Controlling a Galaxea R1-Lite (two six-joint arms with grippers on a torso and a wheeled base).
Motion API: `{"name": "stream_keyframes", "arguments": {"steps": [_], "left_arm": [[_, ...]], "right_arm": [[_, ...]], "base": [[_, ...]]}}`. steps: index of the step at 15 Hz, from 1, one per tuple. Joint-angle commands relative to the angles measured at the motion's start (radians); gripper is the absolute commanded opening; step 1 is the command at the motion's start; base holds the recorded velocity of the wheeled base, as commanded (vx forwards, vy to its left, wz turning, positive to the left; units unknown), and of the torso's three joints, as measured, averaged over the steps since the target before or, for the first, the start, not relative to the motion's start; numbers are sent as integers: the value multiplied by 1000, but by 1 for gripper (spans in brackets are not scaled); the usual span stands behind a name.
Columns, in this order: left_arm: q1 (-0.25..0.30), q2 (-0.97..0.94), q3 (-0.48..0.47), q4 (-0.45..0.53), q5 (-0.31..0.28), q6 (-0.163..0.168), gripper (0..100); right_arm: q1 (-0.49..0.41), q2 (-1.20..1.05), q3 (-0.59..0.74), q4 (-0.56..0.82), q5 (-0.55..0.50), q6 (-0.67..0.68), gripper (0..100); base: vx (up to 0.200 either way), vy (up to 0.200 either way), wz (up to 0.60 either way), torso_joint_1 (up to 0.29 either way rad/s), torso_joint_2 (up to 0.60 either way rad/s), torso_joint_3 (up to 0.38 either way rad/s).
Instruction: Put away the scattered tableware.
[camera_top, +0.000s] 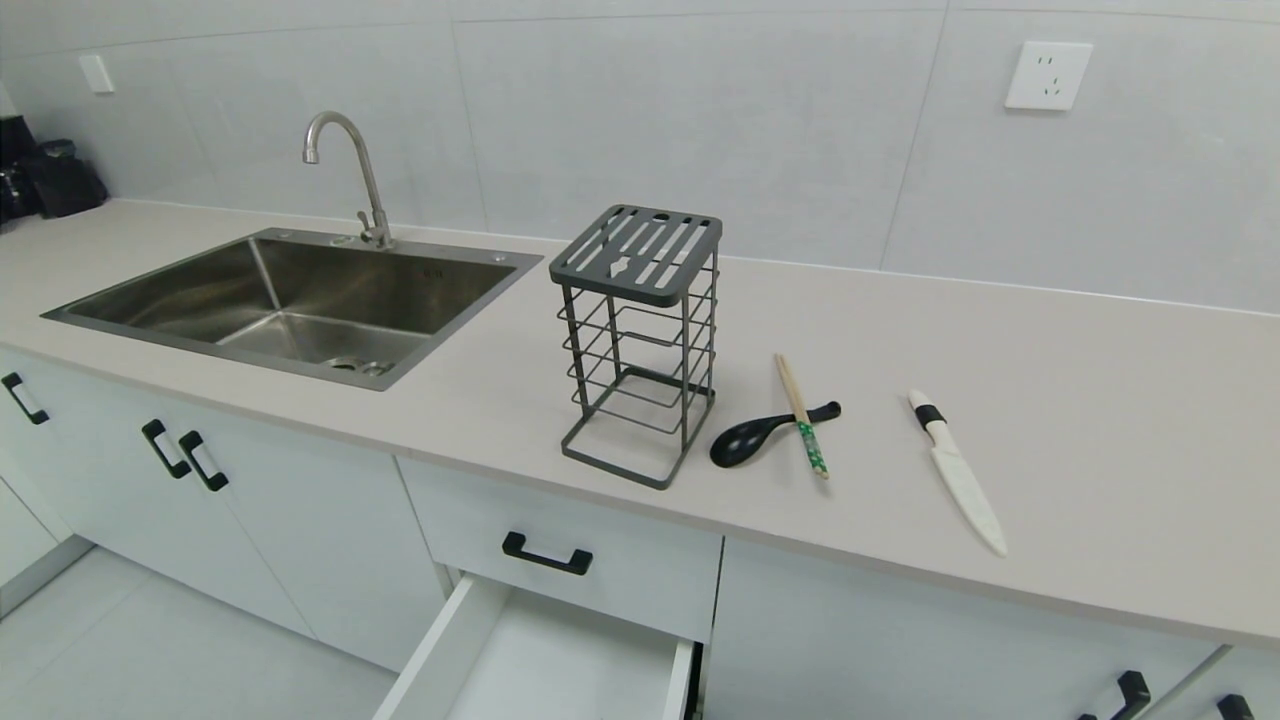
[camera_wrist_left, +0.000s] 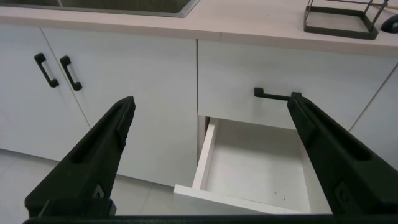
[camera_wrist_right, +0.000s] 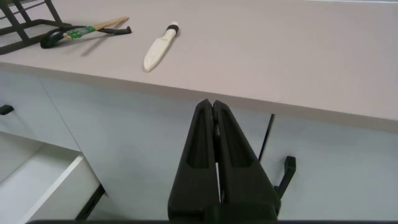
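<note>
Nothing is gripped yet, so I take the step in hand to be the first pick, and the white knife (camera_top: 958, 470) looks the easiest to me since it lies alone on the bench (camera_top: 1100, 420). My right end effector (camera_wrist_right: 213, 104) has its fingers pressed together and sits in front of the bench, well above its top. It is already higher than the near edge and has to open before it goes in. The knife is below it, further back and a little to its left, with the black-banded handle at the far end and the blade tip pointing at the near edge. I would come down over the handle, close across its width and keep off the blade. That way it can be tipped point-down for the slotted top of the wire rack (camera_top: 640, 340), if that is where it belongs. Left of the knife, a black spoon (camera_top: 760, 437) lies just right of the rack's foot, with chopsticks (camera_top: 800, 415) resting across its handle. Those should be lifted first so the spoon is not dragged along. My left end effector (camera_wrist_left: 210, 99) is spread wide and holds nothing. It is higher than the bench top, facing the pulled-out drawer (camera_wrist_left: 249, 162) beneath the rack, with all the tableware on the bench, well below it and to its right.
</note>
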Motion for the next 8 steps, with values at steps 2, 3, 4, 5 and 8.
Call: {"name": "stream_keyframes", "arguments": {"steps": [2,3,4,5,8], "left_arm": [[0,1,0,0,0,0,100],[0,1,0,0,0,0,100],[0,1,2,0,0,0,100],[0,1,0,0,0,0,100],[0,1,0,0,0,0,100]], "right_arm": [[0,-2,0,0,1,3,100],[0,-2,0,0,1,3,100],[0,-2,0,0,1,3,100],[0,0,0,0,1,3,100],[0,-2,0,0,1,5,100]], "base": [[0,0,0,0,0,0],[0,0,0,0,0,0],[0,0,0,0,0,0],[0,0,0,0,0,0],[0,0,0,0,0,0]]}}
